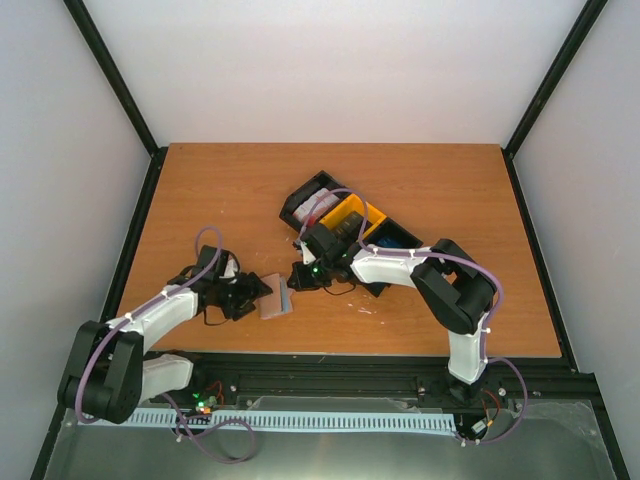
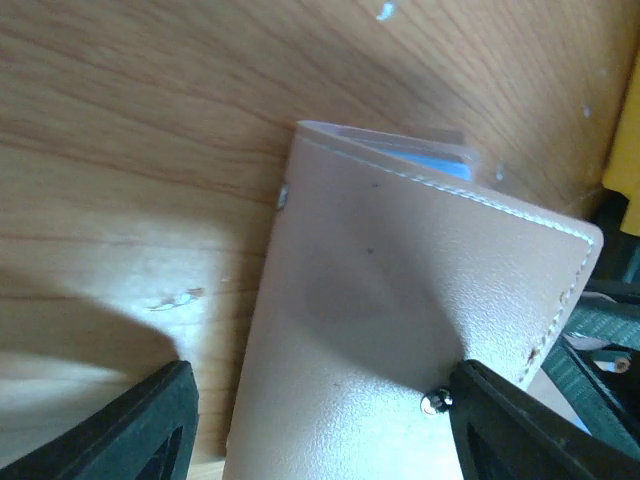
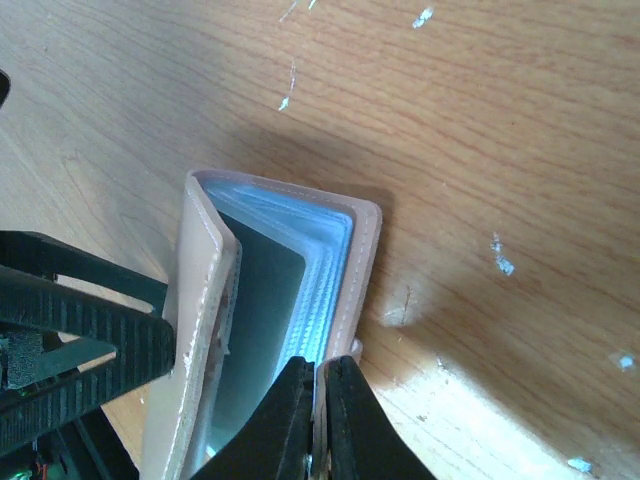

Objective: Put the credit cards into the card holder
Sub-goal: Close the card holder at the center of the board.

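Left gripper (image 2: 322,385) spread wide astride the card holder (image 2: 400,260), near-centre on the table, still moving. Right gripper (image 3: 318,385) pressed together on the holder's edge, holding it. No card's pinched. Credit cards (image 1: 318,207) in far bins (image 1: 365,213), partly hidden by the right arm.

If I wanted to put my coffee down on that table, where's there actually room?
The table is bare along the back wall behind the bins, and in the far left corner. Crowded: front centre, where the left end effector and right end effector meet at the card holder, bins just behind.
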You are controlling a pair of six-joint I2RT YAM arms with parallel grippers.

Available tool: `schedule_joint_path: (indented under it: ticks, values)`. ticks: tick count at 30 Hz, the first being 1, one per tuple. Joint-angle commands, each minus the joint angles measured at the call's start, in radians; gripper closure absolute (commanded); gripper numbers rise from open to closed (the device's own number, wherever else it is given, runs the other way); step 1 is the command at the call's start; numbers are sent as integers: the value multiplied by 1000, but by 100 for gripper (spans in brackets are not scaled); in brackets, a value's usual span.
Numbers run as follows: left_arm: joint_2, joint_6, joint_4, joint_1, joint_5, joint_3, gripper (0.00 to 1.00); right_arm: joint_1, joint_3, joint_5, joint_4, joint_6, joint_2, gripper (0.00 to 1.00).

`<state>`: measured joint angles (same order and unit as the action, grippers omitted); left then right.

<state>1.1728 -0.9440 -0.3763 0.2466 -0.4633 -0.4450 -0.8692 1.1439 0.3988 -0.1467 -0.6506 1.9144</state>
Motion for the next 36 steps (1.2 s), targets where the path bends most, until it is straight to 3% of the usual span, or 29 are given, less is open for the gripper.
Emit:
schedule_joint_path:
  ticks: [1,14,20,27,33,36]
  values:
    - [15,60,64,-3,-111,6,30,4,28,-19,-13,9,-10,93]
    - [36,-27,128,21,-73,41,51,0,-10,83,48,27,-28,92]
    - [144,-99,91,79,8,-31,52,-22,-6,68,32,33,-30,90]
    - [227,-93,43,115,39,-122,50,-33,27,-11,-50,13,16,92]
    - [144,-34,52,115,8,-113,34,-33,82,-44,-132,15,66,92]
    - [108,-20,20,114,18,-112,31,-33,109,-56,-170,20,89,92]
